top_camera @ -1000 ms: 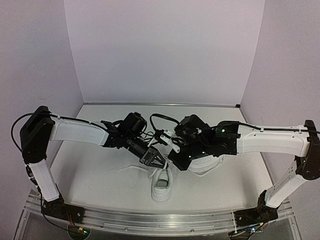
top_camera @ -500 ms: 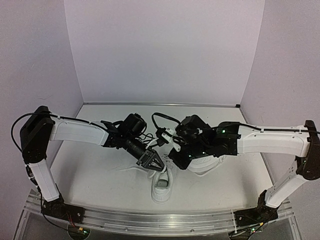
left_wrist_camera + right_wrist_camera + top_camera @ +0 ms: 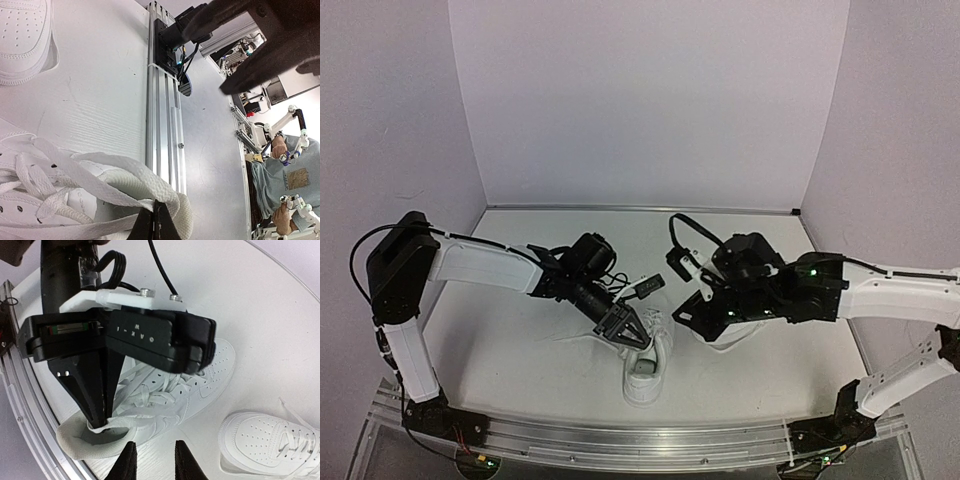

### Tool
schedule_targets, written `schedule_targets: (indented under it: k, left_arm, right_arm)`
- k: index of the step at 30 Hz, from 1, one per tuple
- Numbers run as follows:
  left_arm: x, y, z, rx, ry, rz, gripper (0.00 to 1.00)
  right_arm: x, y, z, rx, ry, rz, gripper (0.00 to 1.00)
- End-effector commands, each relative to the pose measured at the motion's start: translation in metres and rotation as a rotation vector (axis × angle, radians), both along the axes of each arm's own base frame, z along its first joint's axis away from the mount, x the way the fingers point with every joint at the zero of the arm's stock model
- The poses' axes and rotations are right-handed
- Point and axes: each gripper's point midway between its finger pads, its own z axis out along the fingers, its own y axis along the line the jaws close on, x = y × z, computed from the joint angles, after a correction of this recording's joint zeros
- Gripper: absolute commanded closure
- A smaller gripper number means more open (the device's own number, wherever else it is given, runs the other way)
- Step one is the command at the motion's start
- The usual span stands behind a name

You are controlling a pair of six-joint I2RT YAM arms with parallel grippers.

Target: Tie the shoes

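While the near sneaker [image 3: 645, 375] lay on the surface [image 3: 540, 340], the left fingers [image 3: 625, 330] hung just above its collar, likely to lift a lace for the knot; the second sneaker [image 3: 732, 335] sat to their right. From the left wrist, those fingers were clamped on a flat white lace [image 3: 125, 192]. From the right wrist, the right fingers [image 3: 129, 462] stood apart, empty, just short of the heel, probably ready to take the lace; the camera housing [image 3: 150, 337] above them read roughly "OAK-1 W".

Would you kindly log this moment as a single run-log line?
left claw: shut on lace of near shoe | right claw: open, empty | other shoe: apart, laces loose | bow: none
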Motion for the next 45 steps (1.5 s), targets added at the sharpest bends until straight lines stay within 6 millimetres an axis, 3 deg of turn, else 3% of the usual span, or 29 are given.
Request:
schedule_targets:
  k: [1,5,11,29,36,45]
  left_arm:
    - [-0.001,-0.003,0.004,-0.014,-0.014,-0.031,1.00]
    - [-0.001,-0.003,0.000,-0.003,-0.011,-0.029,1.00]
    - [-0.003,-0.004,-0.005,-0.002,-0.047,-0.050,0.99]
    - [-0.007,-0.008,-0.009,0.014,-0.082,-0.056,0.98]
    - [-0.006,-0.009,-0.008,0.012,-0.088,-0.057,0.98]
    - [-0.005,-0.010,-0.006,0.010,-0.094,-0.056,0.98]
  right_arm:
    - [-0.009,-0.014,0.007,0.103,0.064,-0.075,0.80]
    - [-0.012,-0.017,-0.022,0.097,0.130,-0.117,0.82]
    - [-0.009,-0.001,-0.038,0.174,0.180,-0.150,0.83]
    - [-0.012,0.030,-0.062,0.264,0.303,-0.158,0.83]
    - [-0.012,0.036,-0.052,0.309,0.307,-0.142,0.81]
    - [-0.015,0.045,-0.065,0.296,0.353,-0.126,0.80]
